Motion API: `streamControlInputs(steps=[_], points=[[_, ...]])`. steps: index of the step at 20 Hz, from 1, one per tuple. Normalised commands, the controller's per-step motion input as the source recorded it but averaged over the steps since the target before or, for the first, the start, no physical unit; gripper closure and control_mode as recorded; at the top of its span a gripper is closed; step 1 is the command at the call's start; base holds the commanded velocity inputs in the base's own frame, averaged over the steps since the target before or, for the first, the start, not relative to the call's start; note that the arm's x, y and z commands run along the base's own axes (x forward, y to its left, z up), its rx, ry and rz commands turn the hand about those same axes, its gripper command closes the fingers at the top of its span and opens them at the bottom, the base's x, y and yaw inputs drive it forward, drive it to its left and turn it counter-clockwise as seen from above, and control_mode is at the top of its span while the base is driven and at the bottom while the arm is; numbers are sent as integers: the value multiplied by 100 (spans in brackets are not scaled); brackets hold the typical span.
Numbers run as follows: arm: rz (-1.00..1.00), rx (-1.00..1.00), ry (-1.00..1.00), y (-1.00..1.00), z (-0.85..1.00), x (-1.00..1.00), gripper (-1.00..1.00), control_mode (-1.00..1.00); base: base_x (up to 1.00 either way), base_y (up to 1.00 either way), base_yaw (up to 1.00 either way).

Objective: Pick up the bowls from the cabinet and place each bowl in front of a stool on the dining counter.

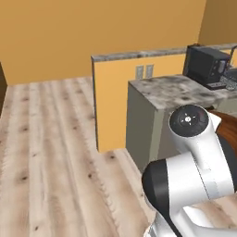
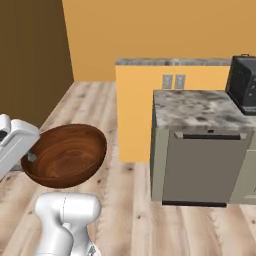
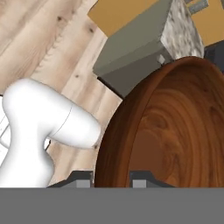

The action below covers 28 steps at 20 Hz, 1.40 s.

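Note:
My gripper [image 3: 113, 178] is shut on the rim of the dark reddish-brown wooden bowl [image 3: 175, 127], one fingertip on each side of the rim. In the right base view the bowl [image 2: 65, 155] hangs tilted over the wood floor at the left, held by the gripper [image 2: 31, 158] at its left edge. A sliver of the bowl [image 1: 227, 128] shows behind my arm in the left base view. The grey-sided counter with a speckled stone top [image 2: 192, 107] [image 1: 180, 90] and a raised ledge [image 2: 170, 62] stands to the bowl's right. The glossy red bowl and the cabinet are out of view.
A black appliance [image 2: 243, 85] [image 1: 206, 65] sits on the stone top at the far right. An orange half-wall with two sockets [image 2: 172, 81] backs the counter. Wood floor [image 1: 51, 152] stretches open to the left, bounded by orange walls.

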Motion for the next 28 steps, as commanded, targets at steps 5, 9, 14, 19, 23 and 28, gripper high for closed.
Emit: streamControlInputs(steps=[5, 9, 14, 19, 23, 28], points=[[0, 0, 0, 0, 0, 0, 100, 100, 77, 100, 0], [0, 0, 0, 0, 0, 0, 100, 100, 84, 100, 0], [0, 0, 0, 0, 0, 0, 100, 100, 98, 100, 0], [0, 0, 0, 0, 0, 0, 100, 100, 100, 100, 0], [0, 0, 0, 0, 0, 0, 100, 100, 100, 100, -6], [0, 0, 0, 0, 0, 0, 100, 100, 100, 95, -27]])
